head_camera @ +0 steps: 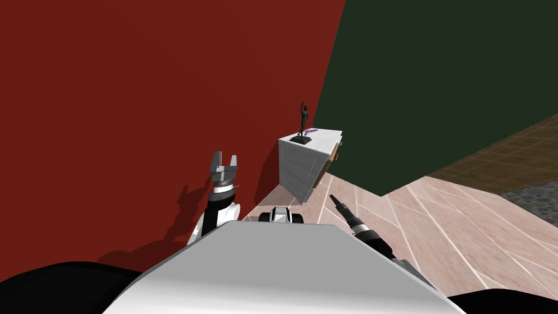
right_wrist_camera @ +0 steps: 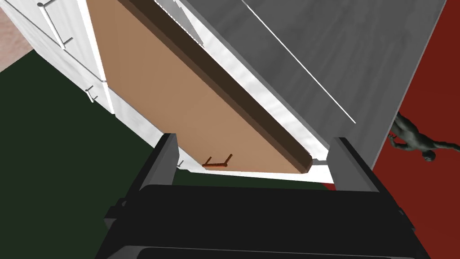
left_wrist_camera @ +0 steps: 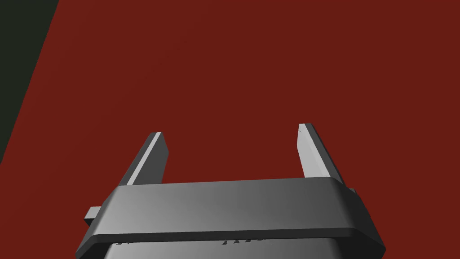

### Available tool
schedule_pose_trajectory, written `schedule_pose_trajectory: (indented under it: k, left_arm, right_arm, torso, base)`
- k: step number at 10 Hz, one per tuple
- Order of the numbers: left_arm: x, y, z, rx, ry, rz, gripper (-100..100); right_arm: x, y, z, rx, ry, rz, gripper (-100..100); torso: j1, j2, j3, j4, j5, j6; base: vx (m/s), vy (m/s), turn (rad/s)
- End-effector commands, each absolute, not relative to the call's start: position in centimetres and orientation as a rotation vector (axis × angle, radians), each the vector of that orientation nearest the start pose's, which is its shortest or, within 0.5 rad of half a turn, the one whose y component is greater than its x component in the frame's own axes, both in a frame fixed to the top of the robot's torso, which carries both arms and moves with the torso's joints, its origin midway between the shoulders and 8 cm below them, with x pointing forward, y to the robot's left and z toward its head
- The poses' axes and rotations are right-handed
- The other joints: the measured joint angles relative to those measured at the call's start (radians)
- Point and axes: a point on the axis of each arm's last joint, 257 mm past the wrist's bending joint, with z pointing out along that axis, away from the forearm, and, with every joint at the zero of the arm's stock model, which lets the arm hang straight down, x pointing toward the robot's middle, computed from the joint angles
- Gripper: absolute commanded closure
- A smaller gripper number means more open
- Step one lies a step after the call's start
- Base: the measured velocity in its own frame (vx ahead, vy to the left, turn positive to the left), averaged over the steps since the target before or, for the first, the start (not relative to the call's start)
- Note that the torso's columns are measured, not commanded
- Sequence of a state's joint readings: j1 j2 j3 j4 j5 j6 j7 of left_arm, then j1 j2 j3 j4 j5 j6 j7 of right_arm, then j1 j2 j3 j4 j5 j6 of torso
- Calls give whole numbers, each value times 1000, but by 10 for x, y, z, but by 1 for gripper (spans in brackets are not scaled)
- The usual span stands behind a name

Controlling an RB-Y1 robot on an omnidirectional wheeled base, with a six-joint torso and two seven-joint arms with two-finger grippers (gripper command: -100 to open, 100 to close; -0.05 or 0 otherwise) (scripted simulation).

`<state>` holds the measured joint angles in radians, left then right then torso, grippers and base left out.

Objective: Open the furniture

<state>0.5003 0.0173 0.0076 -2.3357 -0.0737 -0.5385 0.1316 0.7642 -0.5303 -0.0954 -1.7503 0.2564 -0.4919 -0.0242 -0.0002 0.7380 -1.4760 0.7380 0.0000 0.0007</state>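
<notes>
A white cabinet [head_camera: 302,163] stands against the red wall near the corner with the dark green wall. A brown front panel [right_wrist_camera: 179,108] with a small brown handle [right_wrist_camera: 218,162] sits on its face and juts a little from the white front [head_camera: 334,154]. My right gripper [right_wrist_camera: 256,155] is open and points at this panel, the handle lying between its fingers but farther off, not touched. From the head view the right gripper [head_camera: 334,200] hangs low, short of the cabinet. My left gripper [head_camera: 225,160] is raised by the red wall, open and empty [left_wrist_camera: 231,130].
A dark figurine [head_camera: 303,122] and a purple object [head_camera: 311,131] rest on the cabinet top. White drawers with thin handles [right_wrist_camera: 67,40] lie beside the brown panel. Pale tiled floor [head_camera: 436,218] spreads to the right; the red wall [head_camera: 136,109] is close on my left.
</notes>
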Motion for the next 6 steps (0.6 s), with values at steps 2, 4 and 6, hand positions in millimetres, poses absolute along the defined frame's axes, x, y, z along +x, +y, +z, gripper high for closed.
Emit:
schedule_pose_trajectory:
  k: [2,4,6]
  left_arm:
    - [327,266,55,-569,578,-1394,0]
    - [327,266,55,-569,577,-1394,0]
    - [327,266,55,-569,578,-1394,0]
  right_arm:
    - [248,-440,-331,587,1841,524,-100]
    - [227,-463,-345,563,1918,449,-100]
    - [189,-506,-362,507,2053,308,-100]
  torso:
    - [0,1,0,0,0,0]
    - [1,-1,0,0,0,-2]
    - [0,0,0,0,0,-1]
  base:
    - [41,49,169]
    - [51,51,280]
    - [62,51,286]
